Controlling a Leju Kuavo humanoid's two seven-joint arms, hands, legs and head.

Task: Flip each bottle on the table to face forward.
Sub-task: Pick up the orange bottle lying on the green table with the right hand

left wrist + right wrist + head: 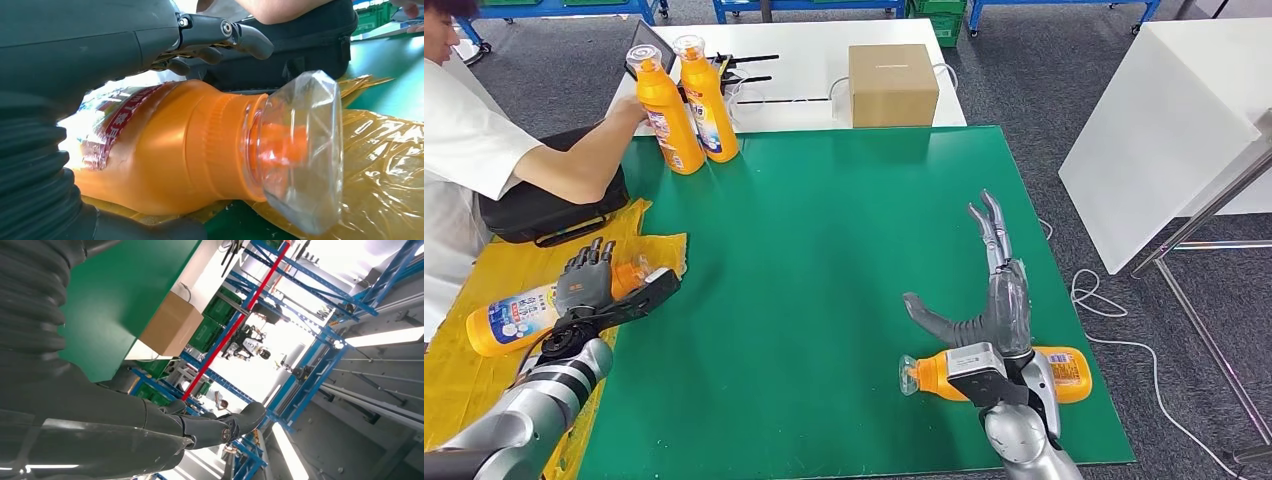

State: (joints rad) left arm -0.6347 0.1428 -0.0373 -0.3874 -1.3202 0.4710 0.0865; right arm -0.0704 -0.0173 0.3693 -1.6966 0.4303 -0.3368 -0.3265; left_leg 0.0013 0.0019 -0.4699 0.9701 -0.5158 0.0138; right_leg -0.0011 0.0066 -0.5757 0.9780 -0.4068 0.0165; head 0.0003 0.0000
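On the yellow plastic sheet (454, 385), your left hand (589, 285) rests on a lying orange bottle (519, 318). Your right hand (994, 290) hovers with fingers spread above another lying bottle (1064, 372) on the green mat (824, 250). A person's hand (629, 112) touches one of two upright bottles (686, 110).

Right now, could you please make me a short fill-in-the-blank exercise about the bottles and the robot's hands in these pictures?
1. The left hand rests on a lying bottle on the ____ plastic sheet.
2. A person's hand touches one of ____ upright bottles.
3. The right hand has spread fingers and holds ____.
4. The bottle by the right arm lies on the ____ mat.

Answers: yellow; two; nothing; green
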